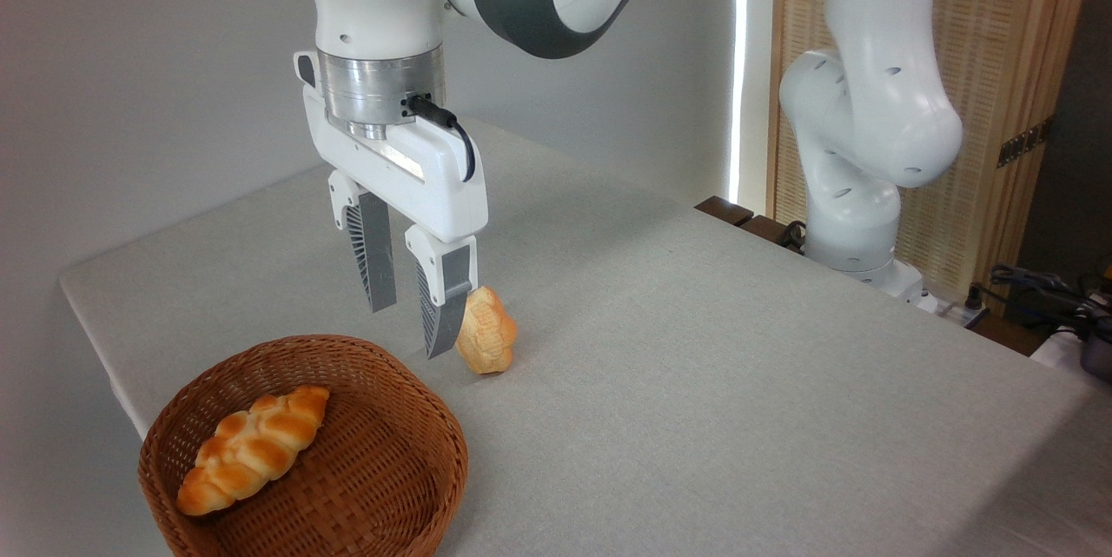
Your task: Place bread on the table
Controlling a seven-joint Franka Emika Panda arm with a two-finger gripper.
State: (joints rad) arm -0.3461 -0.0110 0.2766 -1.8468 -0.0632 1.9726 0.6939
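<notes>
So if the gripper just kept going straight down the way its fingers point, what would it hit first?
Probably the far rim of the wicker basket or the table just behind it; depth is unclear. The open gripper points down, empty, beside the pale roll.

You have one fixed camera, set above the table's [695, 418] near left corner and looking down across it toward the far right. It sits close; the arm's top is cropped, so its height is probably modest.
</notes>
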